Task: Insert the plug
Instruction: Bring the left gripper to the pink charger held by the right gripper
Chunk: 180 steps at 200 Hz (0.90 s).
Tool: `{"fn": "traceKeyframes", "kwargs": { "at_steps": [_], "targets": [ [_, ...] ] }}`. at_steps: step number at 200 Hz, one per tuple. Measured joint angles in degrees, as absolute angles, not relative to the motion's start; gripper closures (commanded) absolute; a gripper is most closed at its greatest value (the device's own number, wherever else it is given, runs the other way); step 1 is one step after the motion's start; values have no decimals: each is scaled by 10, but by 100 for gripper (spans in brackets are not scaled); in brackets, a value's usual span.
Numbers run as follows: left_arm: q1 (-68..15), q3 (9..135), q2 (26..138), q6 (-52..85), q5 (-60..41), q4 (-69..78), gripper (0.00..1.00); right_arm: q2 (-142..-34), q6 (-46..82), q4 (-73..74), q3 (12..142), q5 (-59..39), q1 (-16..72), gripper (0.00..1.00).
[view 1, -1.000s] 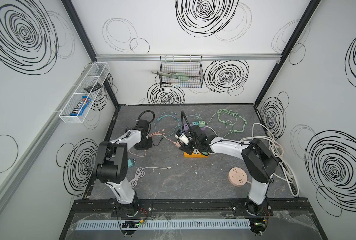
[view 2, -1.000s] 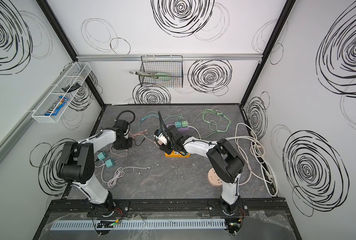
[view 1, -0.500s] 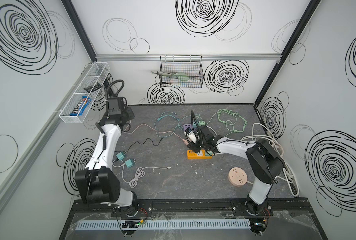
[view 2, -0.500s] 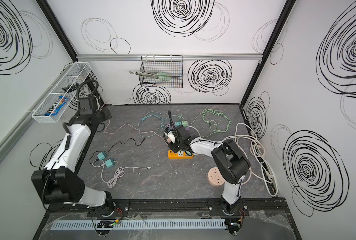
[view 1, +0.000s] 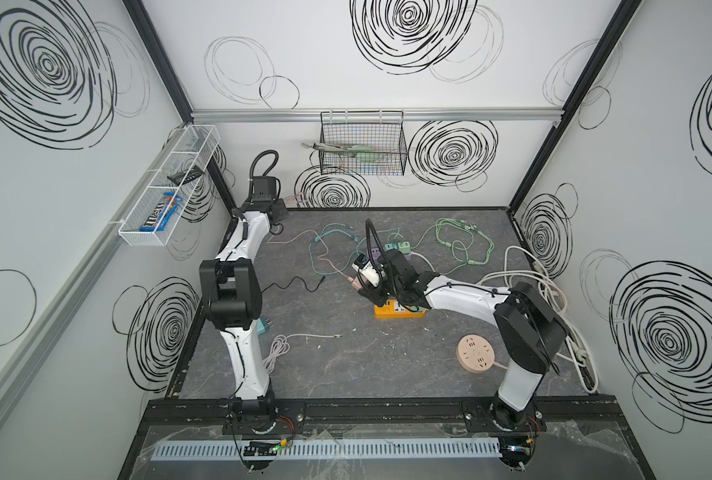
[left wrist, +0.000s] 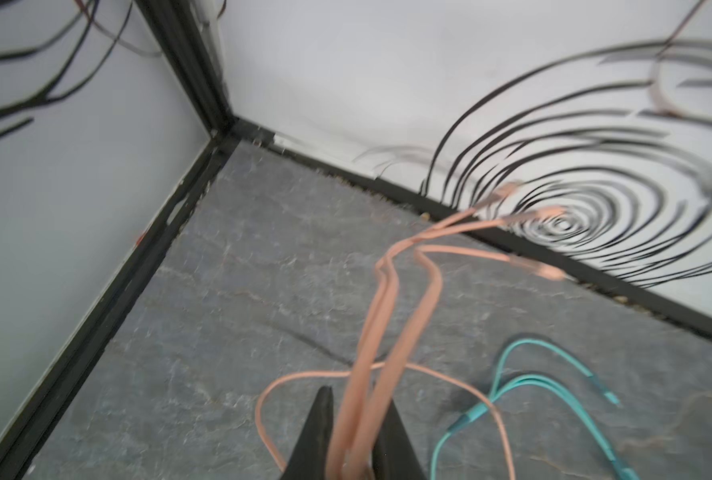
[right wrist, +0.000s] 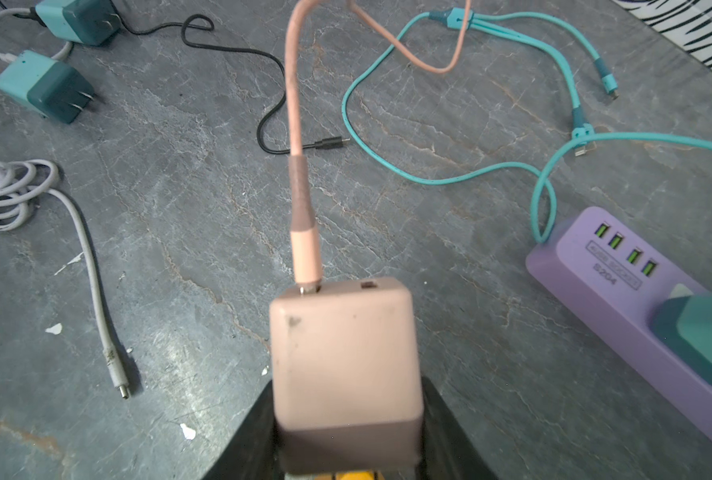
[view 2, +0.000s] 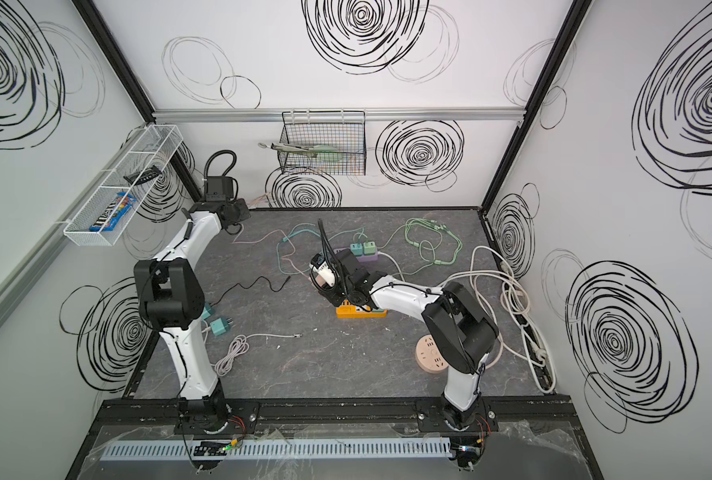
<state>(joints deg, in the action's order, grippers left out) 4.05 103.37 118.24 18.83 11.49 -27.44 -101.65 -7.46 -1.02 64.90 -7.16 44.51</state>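
Right gripper (right wrist: 348,432): jaws clamped on pink plug (right wrist: 341,349). Orange strip (view 1: 389,312) just beneath the fingers; contact unclear. Cable (right wrist: 300,199) leaves the plug's front, running ahead. Left gripper (left wrist: 352,436): pinched on the cable's strands, whose ends dangle beyond its tips.

Left arm (view 1: 242,245) extended to upper left, left gripper (left wrist: 357,397) pinching pink cable (left wrist: 387,299); right arm (view 1: 458,293) reaching frame center, right gripper (right wrist: 346,395) clamping pink charger (right wrist: 346,353).
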Motion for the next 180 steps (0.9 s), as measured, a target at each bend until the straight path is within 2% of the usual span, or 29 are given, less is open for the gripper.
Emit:
{"fn": "traceKeyframes", "kwargs": {
  "at_steps": [13,38,69,78,157,180],
  "targets": [
    [45,1002,1169,186,121,-274,66,-1011,-74,-10,649,-70,445,76],
    [58,961,1145,177,114,-280,25,-1004,-73,-10,649,-69,445,75],
    [53,904,1084,163,114,-274,0,-997,-66,-2,641,-68,445,75],
    [44,882,1054,162,111,-271,4,-993,-62,3,634,-67,445,75],
    [-125,717,792,148,11,-250,4,-976,-55,55,595,-40,447,75],
    [-144,654,729,144,-30,-252,4,-968,-57,82,581,-27,447,75]
  ]
}}
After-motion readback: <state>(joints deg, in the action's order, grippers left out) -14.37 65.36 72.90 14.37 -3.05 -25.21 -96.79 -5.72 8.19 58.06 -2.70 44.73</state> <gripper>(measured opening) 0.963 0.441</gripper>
